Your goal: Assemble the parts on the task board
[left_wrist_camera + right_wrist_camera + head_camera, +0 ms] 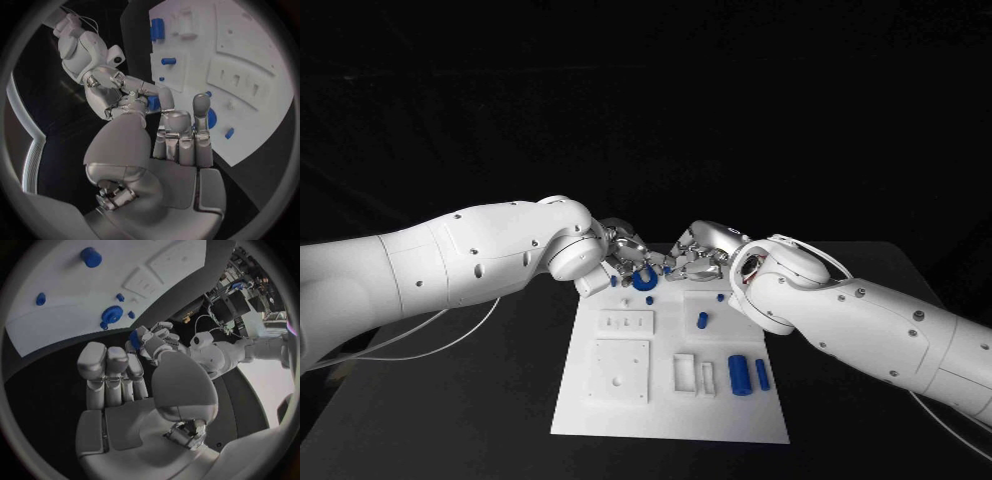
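Note:
The white task board (668,400) lies lengthwise on the black table. Both hands meet above its far end. My left hand (625,255) (172,132) is closing around a small blue part (153,103) (134,337). The fingertips of my right hand (704,250) (122,377) hold the same part. Just below the hands a round blue disc (646,279) (112,315) sits on the board. Two blue cylinders (738,375) stand side by side at the near right, and a smaller blue peg (704,320) lies mid-board.
The board (250,60) carries raised white blocks with slots (626,321) and a square plate (620,370) on its left half. Tiny blue pieces (721,297) (615,281) lie near the far end. Black table (488,400) runs along both sides of the board.

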